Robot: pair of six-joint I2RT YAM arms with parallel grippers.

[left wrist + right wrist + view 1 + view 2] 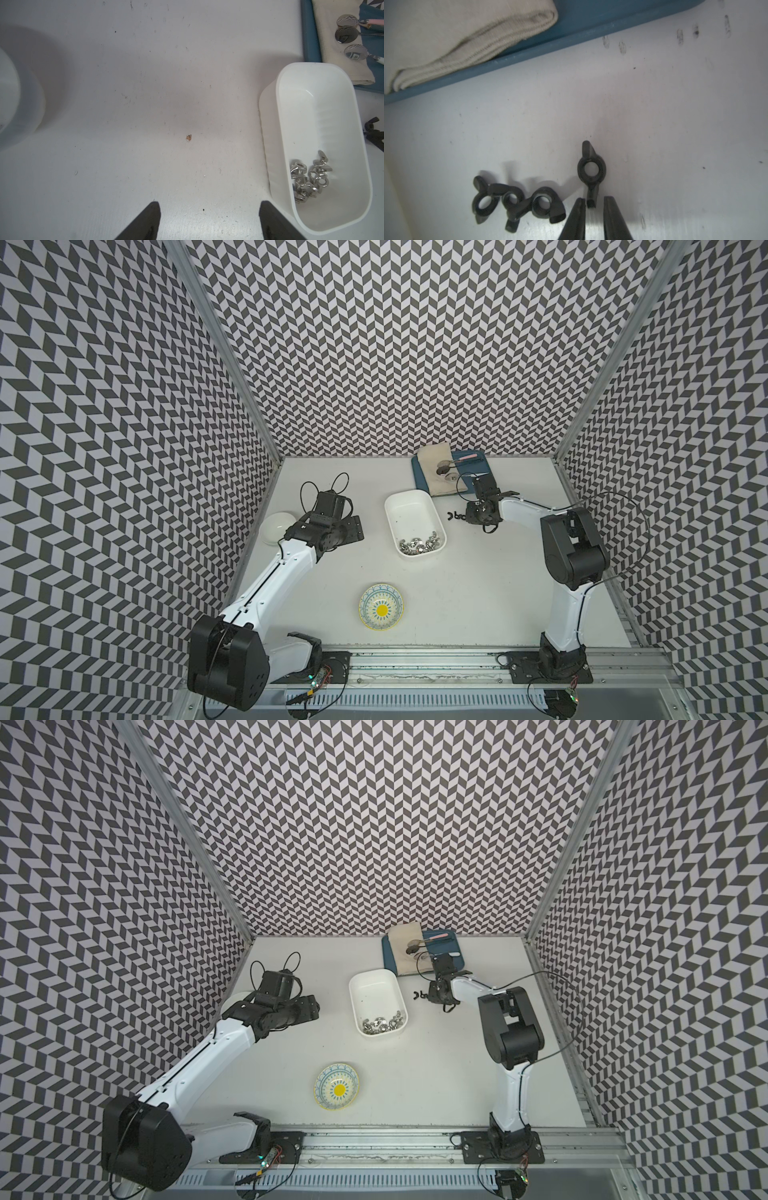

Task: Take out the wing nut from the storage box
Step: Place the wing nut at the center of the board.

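The white storage box point(388, 510) point(374, 990) point(311, 114) stands mid-table in both top views, with several silver wing nuts point(417, 545) point(307, 178) heaped at its near end. Right of the box, three black wing nuts point(517, 203) lie bunched on the table point(455, 516). A separate black wing nut point(591, 170) lies flat beside them. My right gripper point(471, 518) point(593, 200) is low over the table, its jaws slightly apart. That nut's wing tip sits between them with a gap showing. My left gripper point(353, 531) point(209, 207) hangs open and empty left of the box.
A blue tray point(415, 472) point(571, 39) with a folded beige cloth point(434, 464) and spoons lies at the back, just behind the right gripper. A round white bowl point(276, 526) sits under the left arm. A patterned bowl point(381, 605) stands near the front.
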